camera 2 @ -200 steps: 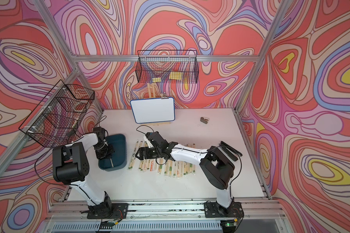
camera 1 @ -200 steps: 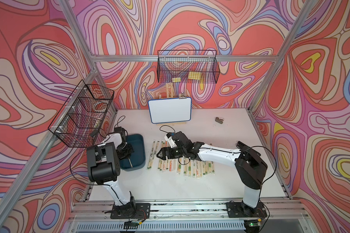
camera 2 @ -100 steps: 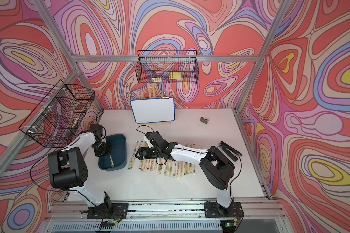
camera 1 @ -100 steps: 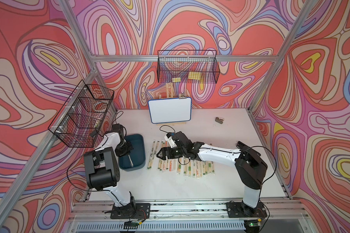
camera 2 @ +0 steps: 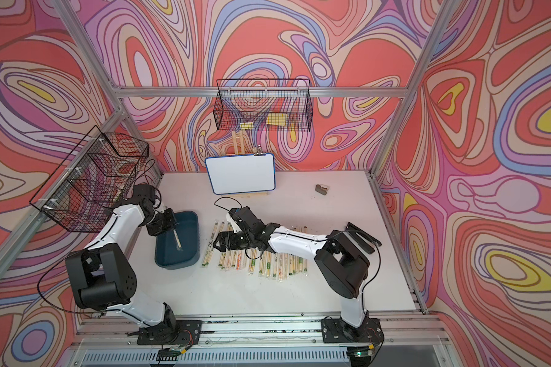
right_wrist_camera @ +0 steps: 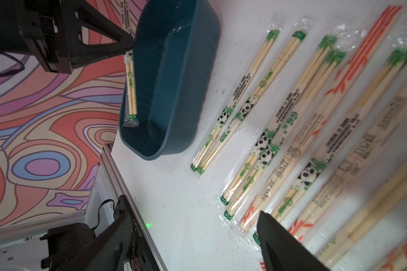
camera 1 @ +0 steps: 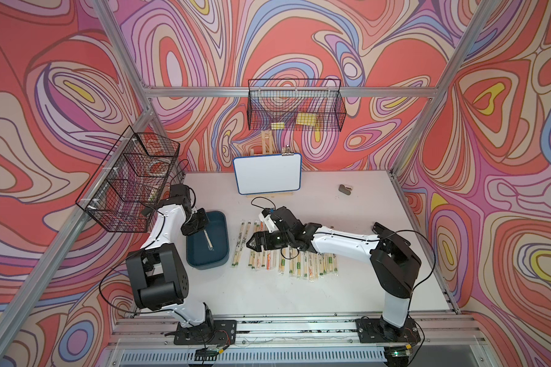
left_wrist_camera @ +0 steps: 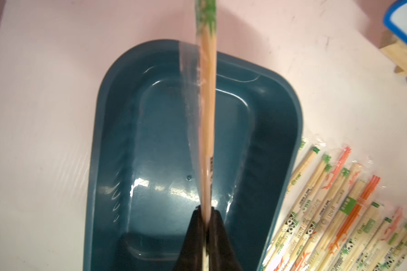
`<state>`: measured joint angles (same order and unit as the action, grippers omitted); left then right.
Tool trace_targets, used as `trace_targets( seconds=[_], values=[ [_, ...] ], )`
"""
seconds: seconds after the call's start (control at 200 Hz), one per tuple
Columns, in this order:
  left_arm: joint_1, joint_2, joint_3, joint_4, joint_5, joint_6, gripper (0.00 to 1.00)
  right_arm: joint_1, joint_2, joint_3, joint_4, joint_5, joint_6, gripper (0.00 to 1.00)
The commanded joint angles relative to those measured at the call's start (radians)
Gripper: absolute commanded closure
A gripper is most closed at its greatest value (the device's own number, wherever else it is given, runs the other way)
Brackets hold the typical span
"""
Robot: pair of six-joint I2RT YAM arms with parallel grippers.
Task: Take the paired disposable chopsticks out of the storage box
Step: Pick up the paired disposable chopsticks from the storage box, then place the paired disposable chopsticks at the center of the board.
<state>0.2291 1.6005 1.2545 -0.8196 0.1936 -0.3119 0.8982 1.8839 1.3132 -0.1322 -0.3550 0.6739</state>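
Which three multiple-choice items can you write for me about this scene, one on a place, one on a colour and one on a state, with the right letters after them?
1. Where is the pair that the left gripper holds, relative to the storage box?
A. over it
B. lying flat beside it
C. under it

2. Which colour is the storage box?
A. red
B. dark teal-blue
C. white

3. In which state is the right gripper?
A. shut on a pair
B. open, holding nothing
C. shut and empty

Answers:
1 A: the left wrist view shows the pair clamped between shut jaws, with the box below it.
2 B: both top views show its walls and floor teal-blue.
3 B: its jaws stand apart above the row of pairs, gripping none.
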Motion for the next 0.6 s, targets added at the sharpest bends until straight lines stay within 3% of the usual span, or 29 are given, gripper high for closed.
trace_targets(
  seconds=[0.0, 0.28, 0.596],
  values=[
    [-0.055, -0.025, 0.046, -0.045, 0.036, -0.006, 1.00, -0.011, 0.010, 0.027, -0.023, 0.021, -0.015, 0.11],
    [-0.225, 0.010, 0.120, -0.052, 0.001, -0.009, 1.00, -0.044, -0.024, -0.004, -0.032, 0.033, 0.000, 0.11],
    [-0.390, 0.101, 0.097, -0.024, -0.047, -0.004, 1.00, -0.085, -0.089, -0.077, -0.043, 0.066, 0.013, 0.11]
  ],
)
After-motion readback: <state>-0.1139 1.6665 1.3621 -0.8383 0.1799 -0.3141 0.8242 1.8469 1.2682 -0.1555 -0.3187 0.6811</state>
